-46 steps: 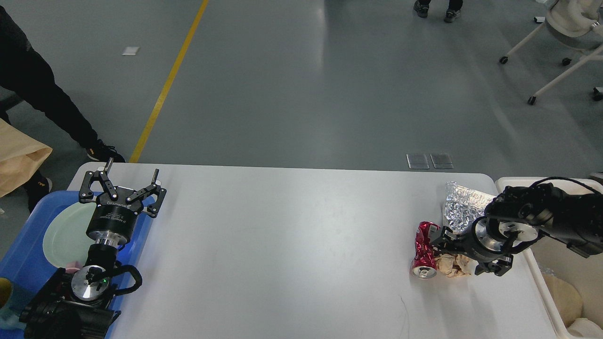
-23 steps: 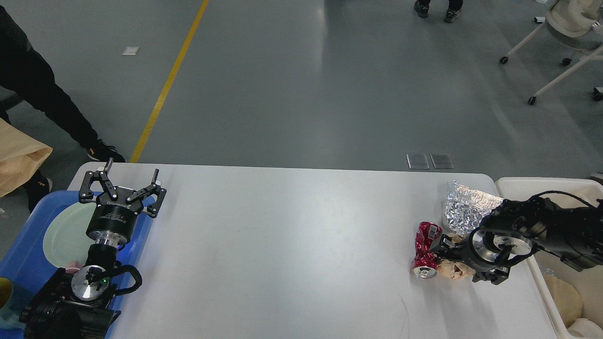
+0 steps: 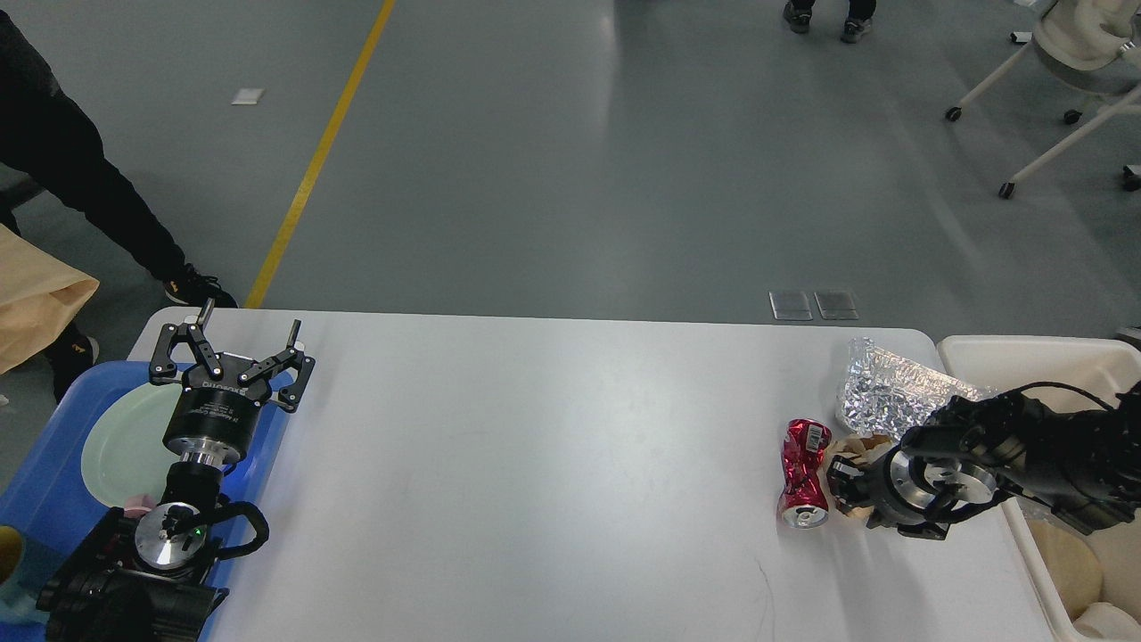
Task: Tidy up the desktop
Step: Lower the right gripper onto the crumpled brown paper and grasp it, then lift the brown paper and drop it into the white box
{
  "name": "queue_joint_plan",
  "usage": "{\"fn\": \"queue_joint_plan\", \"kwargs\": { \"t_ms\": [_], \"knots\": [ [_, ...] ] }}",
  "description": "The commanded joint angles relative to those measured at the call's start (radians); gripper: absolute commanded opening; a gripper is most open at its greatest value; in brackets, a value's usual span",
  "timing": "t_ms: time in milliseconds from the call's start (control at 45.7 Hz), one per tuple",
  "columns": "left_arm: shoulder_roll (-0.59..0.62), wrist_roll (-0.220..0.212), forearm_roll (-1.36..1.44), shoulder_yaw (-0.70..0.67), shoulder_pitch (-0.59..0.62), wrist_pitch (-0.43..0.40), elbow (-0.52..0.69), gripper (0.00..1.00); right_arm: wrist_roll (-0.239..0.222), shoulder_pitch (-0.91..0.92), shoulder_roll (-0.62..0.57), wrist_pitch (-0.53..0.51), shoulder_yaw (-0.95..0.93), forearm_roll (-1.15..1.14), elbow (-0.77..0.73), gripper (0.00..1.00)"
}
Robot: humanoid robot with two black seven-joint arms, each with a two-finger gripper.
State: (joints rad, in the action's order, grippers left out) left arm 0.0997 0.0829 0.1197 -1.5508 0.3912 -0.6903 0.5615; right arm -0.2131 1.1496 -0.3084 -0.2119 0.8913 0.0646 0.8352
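On the worktop (image 3: pixel 553 464) at right, the right hand (image 3: pixel 842 490) is at crumpled brown paper (image 3: pixel 857 446) beside a crushed red can (image 3: pixel 804 477). Left hand (image 3: pixel 233 343) fingers apart over the blue tray (image 3: pixel 40 499).

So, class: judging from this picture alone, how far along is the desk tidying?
Partly done, it seems. A plate already lies in the blue tray, and the cream bin holds some waste. In hand: the right gripper is at the crumpled brown paper; whether it grips is unclear. Left on the desktop: the crushed red can and foil.

Bright, even, sharp; floor glare
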Motion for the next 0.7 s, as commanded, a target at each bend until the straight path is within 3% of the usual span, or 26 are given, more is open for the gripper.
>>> {"fn": "queue_joint_plan", "kwargs": {
  "t_ms": [0,460,679],
  "knots": [
    [0.000,0.000,0.000,0.000,0.000,0.000,0.000,0.96,0.000,-0.002,0.000,0.032,0.000,0.006,0.002,0.00],
    [0.000,0.000,0.000,0.000,0.000,0.000,0.000,0.96,-0.003,0.027,-0.029,0.017,0.005,0.011,0.073,0.00],
    [0.000,0.000,0.000,0.000,0.001,0.000,0.000,0.96,-0.005,0.206,-0.109,-0.115,0.063,0.012,0.246,0.00]
  ]
}}
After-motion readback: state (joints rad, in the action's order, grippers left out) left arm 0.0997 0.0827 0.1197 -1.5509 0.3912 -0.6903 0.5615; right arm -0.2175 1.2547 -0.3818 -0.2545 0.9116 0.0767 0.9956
